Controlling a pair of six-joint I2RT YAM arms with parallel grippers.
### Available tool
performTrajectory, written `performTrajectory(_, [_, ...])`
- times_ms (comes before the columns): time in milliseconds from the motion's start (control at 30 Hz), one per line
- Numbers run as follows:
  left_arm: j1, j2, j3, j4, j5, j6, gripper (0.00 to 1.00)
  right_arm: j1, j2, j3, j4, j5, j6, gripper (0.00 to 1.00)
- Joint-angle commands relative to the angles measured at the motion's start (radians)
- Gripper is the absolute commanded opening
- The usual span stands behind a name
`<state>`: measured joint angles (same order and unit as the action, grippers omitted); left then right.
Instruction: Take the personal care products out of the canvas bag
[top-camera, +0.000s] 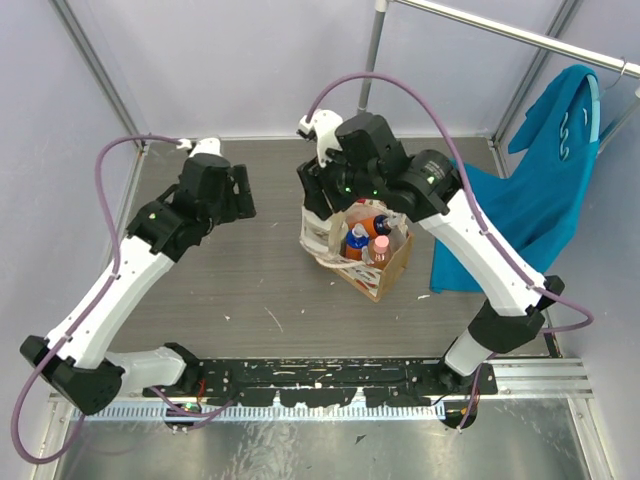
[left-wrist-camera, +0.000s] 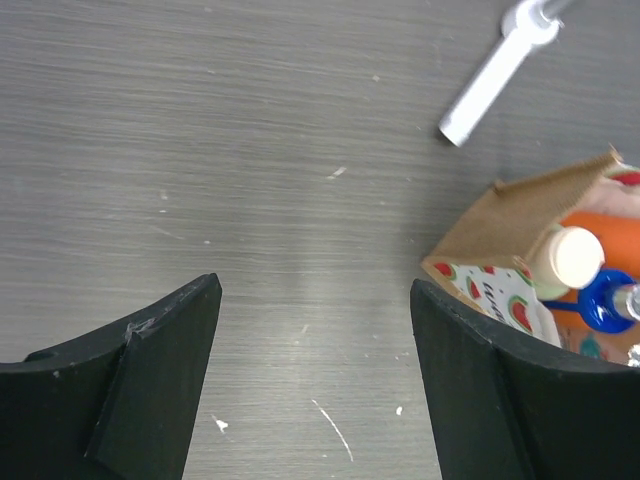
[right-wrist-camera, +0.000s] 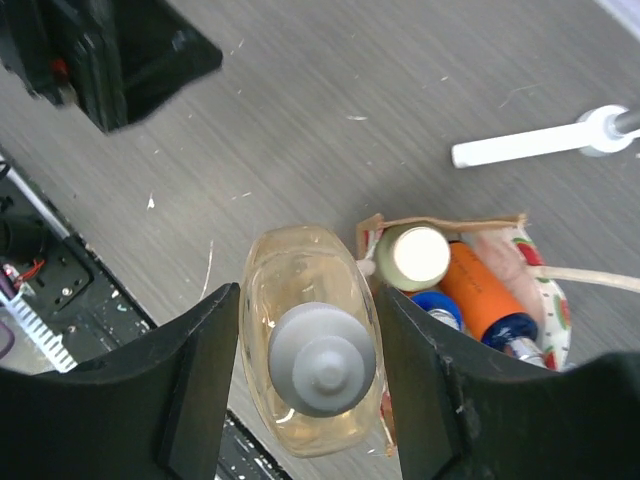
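R hand (right-wrist-camera: 308, 335) pinches the squat clear amber bottle (right-wrist-camera: 300, 265) by its sides, cap facing the wrist cam, held up at the edge of the canvas bag (right-wrist-camera: 440, 221). Bag stands approx mid-tabletop (top-camera: 260, 270) w/ a pale white-capped bottle (right-wrist-camera: 418, 257), an orange bottle (right-wrist-camera: 480, 290) & a blue cap (right-wrist-camera: 435, 305) inside. L hand (left-wrist-camera: 315, 300) is spread wide over the tabletop, gripping nothing, bag at the right of its wrist view.

Left tool (left-wrist-camera: 315, 300): jaws wide apart, above the table's far left.
Right tool (right-wrist-camera: 305, 300): clamped on bottle (right-wrist-camera: 300, 255), mid-table.
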<state>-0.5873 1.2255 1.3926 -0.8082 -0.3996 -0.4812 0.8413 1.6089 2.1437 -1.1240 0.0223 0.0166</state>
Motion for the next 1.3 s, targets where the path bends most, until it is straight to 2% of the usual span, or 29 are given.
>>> performTrajectory(0, [0.027,-0.069,0.033,-0.041,-0.138,-0.025,0.83,0.034,-0.046,-0.091,0.208,-0.033,0.036,0.20])
performTrajectory(133, [0.035,-0.116,0.010,-0.021,-0.148,-0.015,0.85,0.063,-0.049,-0.227,0.279,-0.063,0.069,0.20])
performTrajectory(400, [0.040,-0.130,-0.014,0.010,-0.116,-0.005,0.87,0.136,-0.021,-0.388,0.362,-0.067,0.113,0.20])
performTrajectory(600, [0.043,-0.128,-0.022,0.021,-0.095,-0.007,0.87,0.199,0.018,-0.490,0.390,0.054,0.156,0.20])
performTrajectory(833, [0.044,-0.114,-0.022,0.020,-0.084,-0.009,0.87,0.274,0.073,-0.547,0.391,0.117,0.182,0.23])
performTrajectory(900, [0.046,-0.114,-0.021,0.020,-0.082,-0.008,0.87,0.282,0.071,-0.553,0.391,0.115,0.185,0.28])
performTrajectory(1033, [0.049,-0.116,-0.021,0.024,-0.081,-0.008,0.87,0.288,0.045,-0.556,0.388,0.112,0.186,0.70])
performTrajectory(1100, [0.050,-0.117,-0.020,0.023,-0.082,-0.009,0.87,0.288,0.022,-0.557,0.388,0.112,0.183,0.86])
performTrajectory(1167, [0.050,-0.118,-0.021,0.024,-0.084,-0.010,0.87,0.288,-0.016,-0.558,0.391,0.114,0.178,0.93])
performTrajectory(1267, [0.050,-0.116,-0.025,0.040,-0.057,-0.008,0.87,0.283,-0.095,-0.551,0.395,0.203,0.187,0.96])
